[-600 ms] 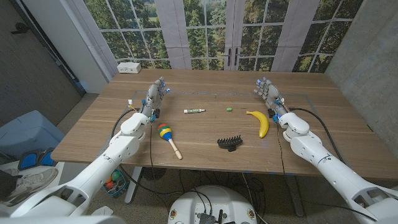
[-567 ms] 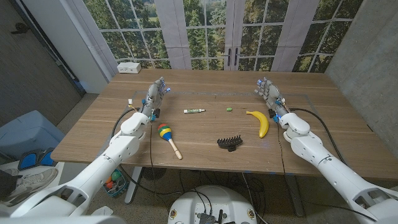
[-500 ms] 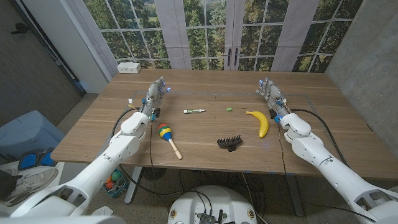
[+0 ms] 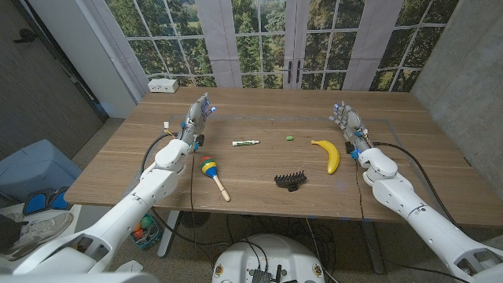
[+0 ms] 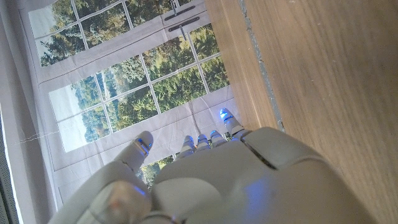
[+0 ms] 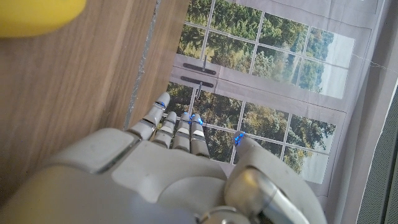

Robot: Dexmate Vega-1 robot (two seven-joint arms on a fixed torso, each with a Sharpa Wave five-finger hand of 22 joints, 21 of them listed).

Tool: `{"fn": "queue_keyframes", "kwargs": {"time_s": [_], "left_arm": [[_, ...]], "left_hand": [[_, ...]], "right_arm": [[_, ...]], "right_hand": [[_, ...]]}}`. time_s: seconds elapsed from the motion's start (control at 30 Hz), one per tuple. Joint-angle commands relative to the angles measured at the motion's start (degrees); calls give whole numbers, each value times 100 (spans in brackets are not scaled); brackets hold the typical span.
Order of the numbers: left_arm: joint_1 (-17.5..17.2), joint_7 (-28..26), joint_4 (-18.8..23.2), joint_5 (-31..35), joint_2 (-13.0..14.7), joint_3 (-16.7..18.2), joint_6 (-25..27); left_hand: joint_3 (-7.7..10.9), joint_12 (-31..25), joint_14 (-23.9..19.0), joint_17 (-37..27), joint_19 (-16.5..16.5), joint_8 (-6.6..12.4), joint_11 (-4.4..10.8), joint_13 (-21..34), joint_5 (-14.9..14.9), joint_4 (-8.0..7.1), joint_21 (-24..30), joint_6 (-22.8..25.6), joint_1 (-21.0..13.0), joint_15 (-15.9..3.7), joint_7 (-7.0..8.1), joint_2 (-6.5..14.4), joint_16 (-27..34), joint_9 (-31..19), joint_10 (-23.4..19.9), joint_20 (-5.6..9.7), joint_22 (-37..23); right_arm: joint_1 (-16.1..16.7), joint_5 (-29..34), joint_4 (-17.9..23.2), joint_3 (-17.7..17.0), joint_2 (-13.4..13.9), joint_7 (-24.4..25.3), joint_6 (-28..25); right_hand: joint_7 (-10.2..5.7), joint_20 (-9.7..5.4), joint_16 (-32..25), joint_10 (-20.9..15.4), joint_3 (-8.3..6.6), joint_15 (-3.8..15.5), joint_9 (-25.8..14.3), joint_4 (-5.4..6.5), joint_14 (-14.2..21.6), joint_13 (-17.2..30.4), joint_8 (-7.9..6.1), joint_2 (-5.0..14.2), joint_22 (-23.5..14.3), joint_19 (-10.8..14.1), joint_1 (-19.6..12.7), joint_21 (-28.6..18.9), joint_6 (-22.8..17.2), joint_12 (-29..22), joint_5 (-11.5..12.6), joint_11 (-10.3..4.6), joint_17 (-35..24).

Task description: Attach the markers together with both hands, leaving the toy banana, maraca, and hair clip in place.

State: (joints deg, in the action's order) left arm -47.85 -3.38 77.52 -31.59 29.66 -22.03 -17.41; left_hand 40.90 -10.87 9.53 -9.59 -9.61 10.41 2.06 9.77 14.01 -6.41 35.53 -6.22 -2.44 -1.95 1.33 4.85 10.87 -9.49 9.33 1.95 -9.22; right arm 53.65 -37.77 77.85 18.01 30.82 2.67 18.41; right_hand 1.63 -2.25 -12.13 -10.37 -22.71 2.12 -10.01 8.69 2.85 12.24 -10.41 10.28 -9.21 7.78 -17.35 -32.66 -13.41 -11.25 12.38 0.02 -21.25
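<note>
Both hands are raised with fingers extended and nothing held: left hand (image 4: 197,117), right hand (image 4: 346,122). The uncapped white marker lies untouched on the wooden tabletop (image 4: 259,192), between them. A small green piece (image 4: 290,138), the marker's cap, lies nearby; neither is yet grasped.

Wooden table (image 4: 259,200) in front of me, w/ small items spread mid-top.
On it: marker (image 4: 246,142), green cap (image 4: 290,137), toy banana (image 4: 331,155), black hair clip (image 4: 289,181), maraca (image 4: 212,174), white box (image 4: 163,84) at far corner.
</note>
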Motion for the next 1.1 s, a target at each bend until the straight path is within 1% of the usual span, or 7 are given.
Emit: {"fn": "queue_keyframes", "kwargs": {"time_s": [0.03, 0.37, 0.6, 0.7, 0.93, 1.03, 1.1], "left_arm": [[81, -418, 191, 699, 147, -164, -6], [145, -682, 370, 1300, 264, -299, 32], [183, -945, 582, 1811, 386, -373, 171], [202, -1028, 659, 1982, 423, -395, 239], [306, -1033, 619, 2205, 437, -456, 219], [332, -1052, 615, 2299, 450, -476, 223], [372, -1109, 631, 2465, 468, -517, 247]], "left_hand": [[2, -50, -30, 1, -220, 27, 58, 6, -2, 106, -48, 58, -89, -134, 17, 300, 12, -15, -35, 252, -19], [-17, -62, -148, 9, -140, 44, 90, 7, -36, 285, -122, 197, -159, -140, 35, 254, 4, -17, -175, 193, -21], [-39, -77, -223, 11, -81, 56, 98, 6, -70, 424, -182, 318, -212, -155, 38, 225, -4, -19, -311, 186, -23], [-41, -82, -257, 10, -60, 56, 125, 5, -85, 486, -217, 372, -240, -163, 70, 237, -8, -19, -375, 206, -25], [-51, -69, -259, 9, -70, 41, 135, 5, -102, 548, -263, 385, -265, -181, 90, 235, -21, -19, -393, 247, -25], [-64, -64, -272, 10, -69, 35, 153, 5, -112, 581, -281, 388, -273, -189, 97, 216, -22, -20, -402, 245, -25], [-91, -57, -284, 10, -53, 31, 168, 5, -130, 631, -302, 400, -280, -204, 109, 171, -25, -20, -413, 219, -25]], "right_arm": [[175, 3, 97, -68, 9, 146, 75], [294, -4, 142, -108, 3, 210, 136], [355, 29, 175, -113, -14, 308, 143], [357, 55, 180, -106, -25, 354, 133], [394, 158, 237, -93, -20, 474, 144], [420, 167, 265, -104, -26, 521, 147], [458, 170, 305, -121, -29, 575, 150]], "right_hand": [[10, -330, -50, -58, -12, 255, -31, -75, 72, -3, -46, -58, -32, 61, -12, 35, -57, -23, -38, 30, 2], [12, -313, -61, -75, -14, 241, -31, -121, 72, -13, -51, -54, -33, 80, -13, 62, -75, -29, -57, 33, 9], [21, -301, -69, -86, -14, 226, -32, -146, 74, -19, -54, -52, -34, 97, -9, 79, -86, -33, -69, 39, 13], [24, -299, -69, -91, -14, 232, -32, -157, 69, -21, -55, -53, -35, 104, -10, 85, -90, -34, -74, 40, 15], [27, -296, -74, -93, -15, 235, -32, -192, 72, -26, -57, -61, -36, 111, -20, 102, -98, -35, -83, 39, 23], [26, -296, -75, -92, -16, 232, -32, -201, 72, -27, -57, -61, -36, 115, -21, 107, -99, -34, -87, 38, 25], [24, -294, -77, -92, -16, 231, -33, -209, 75, -28, -56, -62, -36, 119, -23, 111, -99, -34, -89, 43, 27]]}}
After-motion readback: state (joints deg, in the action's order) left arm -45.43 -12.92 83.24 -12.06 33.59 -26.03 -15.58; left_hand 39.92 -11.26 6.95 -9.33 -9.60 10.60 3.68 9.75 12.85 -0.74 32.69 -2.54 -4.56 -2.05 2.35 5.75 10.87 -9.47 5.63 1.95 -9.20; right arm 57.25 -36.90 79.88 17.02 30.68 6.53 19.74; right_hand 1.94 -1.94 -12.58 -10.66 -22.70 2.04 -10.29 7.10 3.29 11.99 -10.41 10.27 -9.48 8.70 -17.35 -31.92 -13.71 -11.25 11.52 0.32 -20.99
